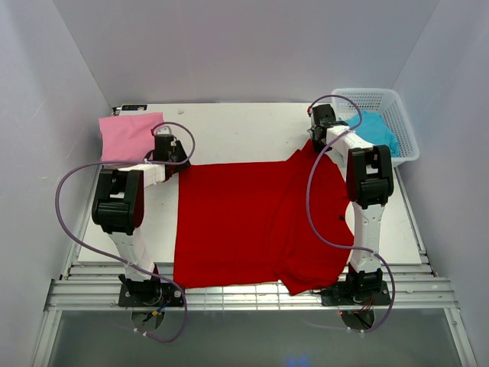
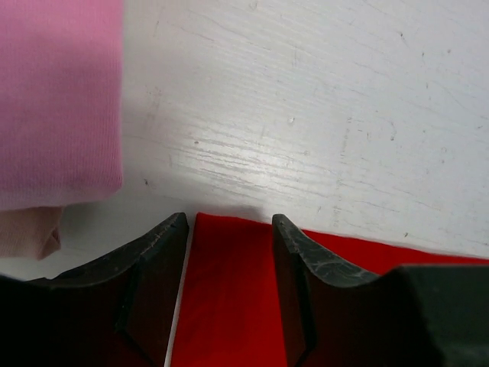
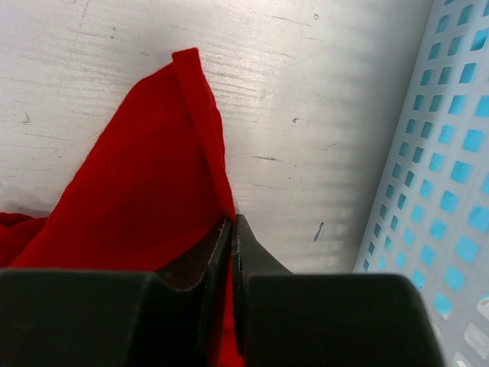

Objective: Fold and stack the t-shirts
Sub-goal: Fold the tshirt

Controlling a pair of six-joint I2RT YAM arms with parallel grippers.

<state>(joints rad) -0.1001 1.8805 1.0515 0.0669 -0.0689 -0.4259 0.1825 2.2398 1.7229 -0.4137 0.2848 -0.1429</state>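
Quick status from my end: the red shirt is spread mostly flat across the middle of the table, and I've only got it by one far corner. The right jaws are closed tight on the far right bit of it, just beside the white basket. The wrist view shows a ridge of red cloth running straight into the pinch, so that's a real grip, and the cloth is drawn up to a point there. The left jaws are roughly halfway open, straddling the far left edge of the shirt with nothing clamped. Red cloth shows in the gap, so I reckon they're lined up to bite that corner. Makes sense, since you'd want both far corners held before folding the far edge over. The pink shirt sits folded at the far left on top of a beige shirt, which looks like the stack, and a turquoise shirt lies in the basket. Main worry is the left jaws snagging the pink shirt, since it's near them.
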